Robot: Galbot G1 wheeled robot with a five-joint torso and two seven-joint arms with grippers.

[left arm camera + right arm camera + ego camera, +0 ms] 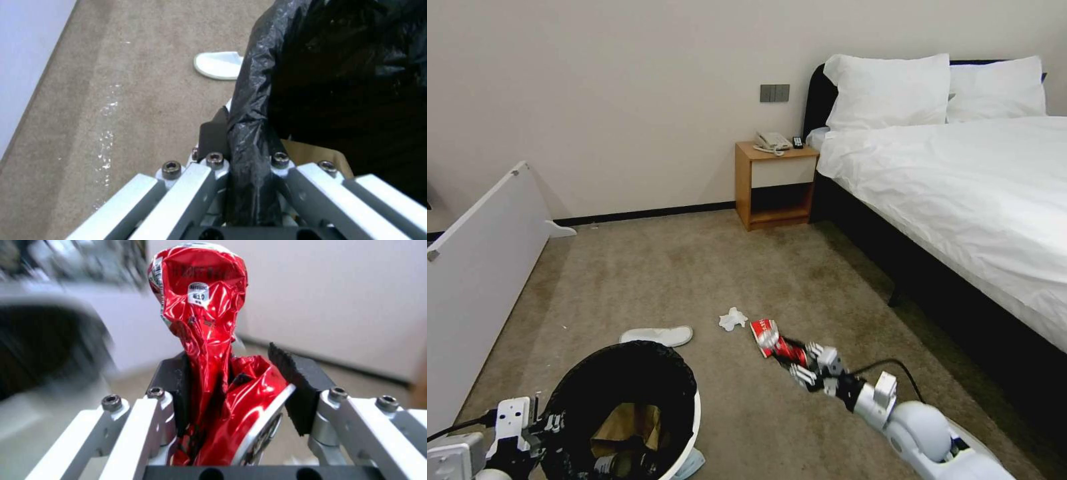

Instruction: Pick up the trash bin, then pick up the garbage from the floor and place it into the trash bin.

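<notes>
The trash bin (695,408), white with a black bag (258,100) over its rim, hangs low at the left of the head view. My left gripper (544,423) (245,146) is shut on its rim. Crumpled brown paper (627,423) lies inside. My right gripper (800,360) (236,373) is shut on a crushed shiny red-and-white piece of garbage (770,337) (200,306), held well above the carpet to the right of the bin. A white tissue (732,319) and a white slipper (657,335) (218,65) lie on the floor beyond the bin.
A white panel (480,260) leans along the left. A bed (960,193) takes up the right side, with a wooden nightstand (774,183) by the far wall. Something pale blue (692,463) peeks out under the bin. Brown carpet (694,267) lies open in the middle.
</notes>
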